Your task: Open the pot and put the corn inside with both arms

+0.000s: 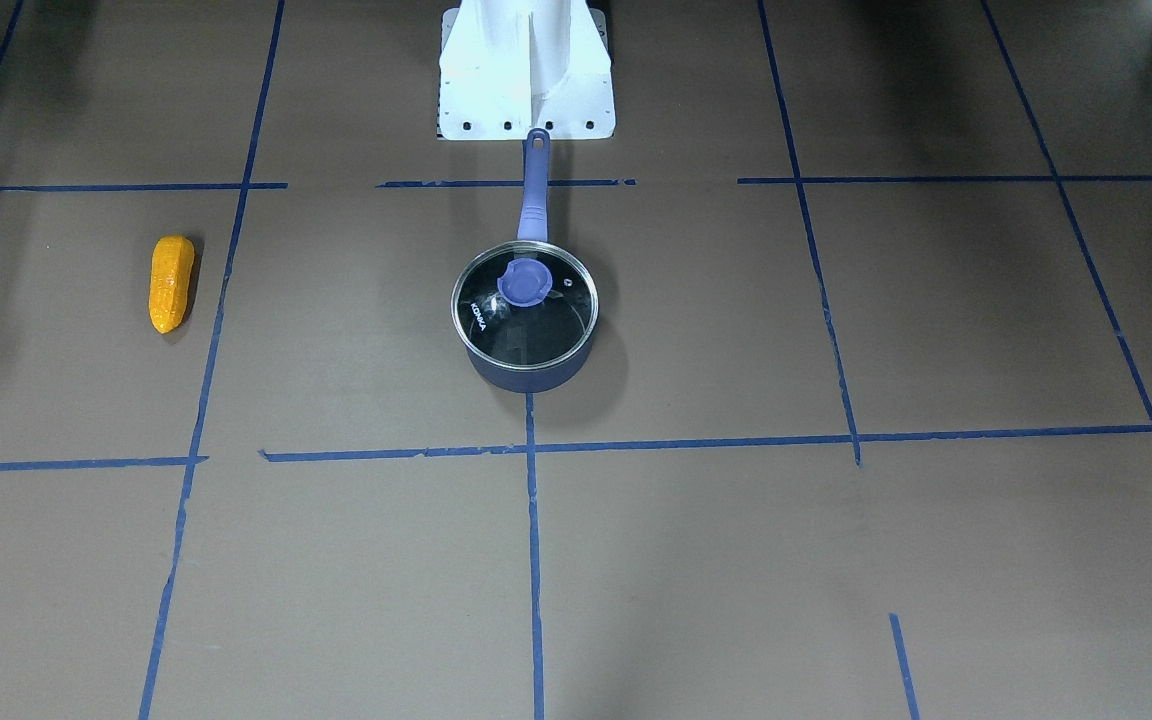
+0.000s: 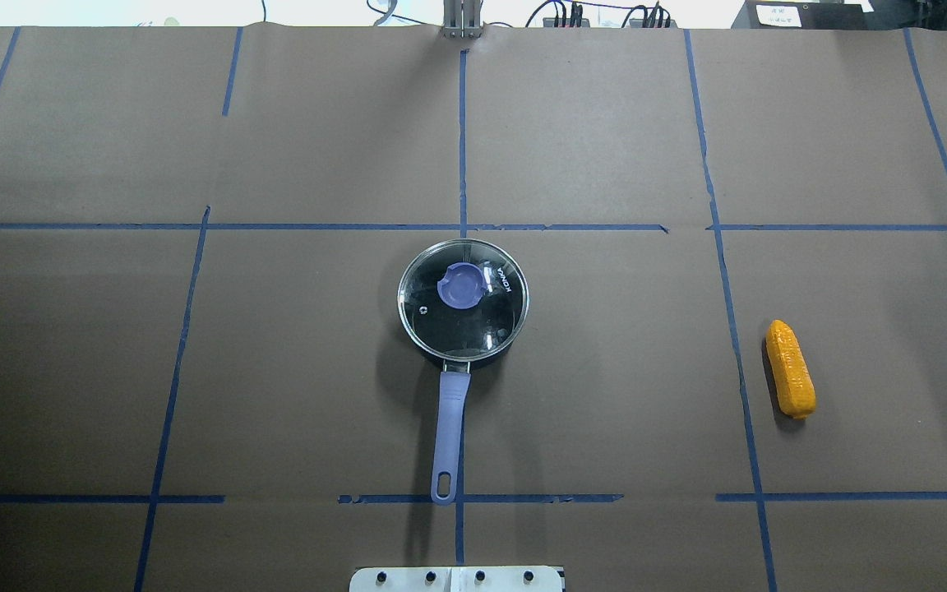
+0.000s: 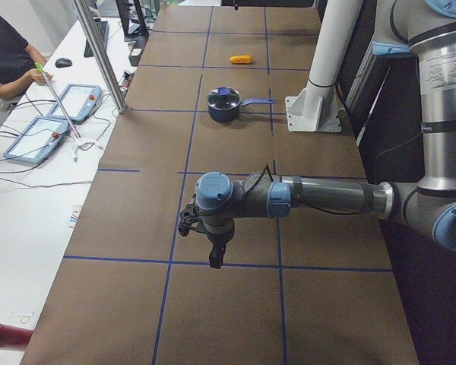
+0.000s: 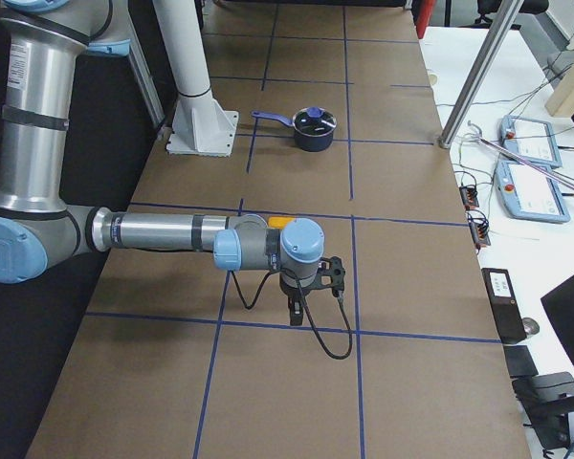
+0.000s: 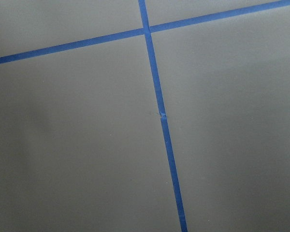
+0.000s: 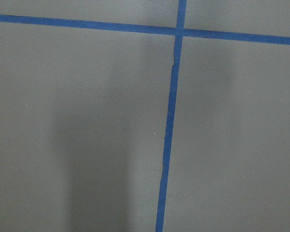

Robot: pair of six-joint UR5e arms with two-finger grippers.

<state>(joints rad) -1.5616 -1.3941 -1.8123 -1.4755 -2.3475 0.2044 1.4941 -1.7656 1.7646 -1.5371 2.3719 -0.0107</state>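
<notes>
The dark navy pot [image 1: 526, 375] stands mid-table with its glass lid [image 1: 524, 305] on, and its purple-blue handle [image 1: 534, 190] points toward the robot base. In the overhead view the pot's handle [image 2: 450, 427] and lid [image 2: 463, 300] show too. The orange-yellow corn [image 1: 171, 283] lies flat on the robot's right side, also in the overhead view [image 2: 791, 368]. My left gripper [image 3: 215, 255] hangs over the table's left end, far from the pot [image 3: 223, 106]. My right gripper [image 4: 297, 311] hangs over the right end, short of the corn [image 4: 279, 222]. I cannot tell whether either gripper is open or shut.
The white central stand [image 1: 526, 70] sits just behind the pot handle's tip. Blue tape lines [image 2: 463, 140] cross the brown table cover. Operator desks with teach pendants [image 3: 68, 103] and a metal post [image 3: 99, 53] stand along the far side.
</notes>
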